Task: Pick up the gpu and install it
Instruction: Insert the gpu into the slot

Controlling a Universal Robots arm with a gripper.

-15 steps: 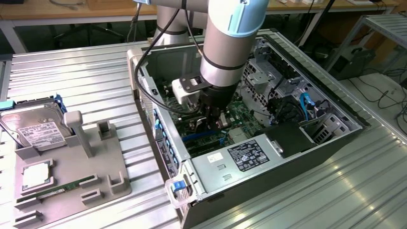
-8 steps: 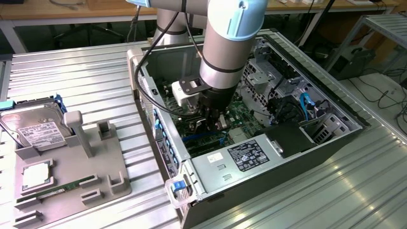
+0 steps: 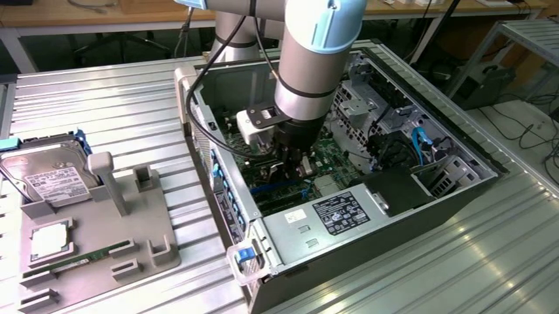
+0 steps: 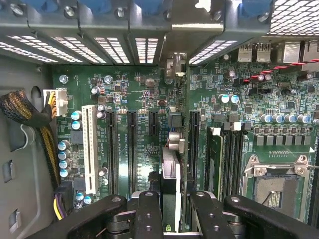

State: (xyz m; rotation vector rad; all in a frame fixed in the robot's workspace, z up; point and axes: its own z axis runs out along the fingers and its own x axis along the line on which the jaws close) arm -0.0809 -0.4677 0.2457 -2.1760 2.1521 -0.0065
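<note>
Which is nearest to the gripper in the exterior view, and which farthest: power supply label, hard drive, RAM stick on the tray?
1. Power supply label: inside the case, just in front of the gripper, toward the exterior view's right.
2. RAM stick: on the grey tray, the exterior view's left.
3. Hard drive: upright in the tray, farthest left.

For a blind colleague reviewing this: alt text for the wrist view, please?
The gripper holds the gpu edge-on, just above a green motherboard with black expansion slots. Ventilated bracket slots of the computer case lie beyond.
</note>
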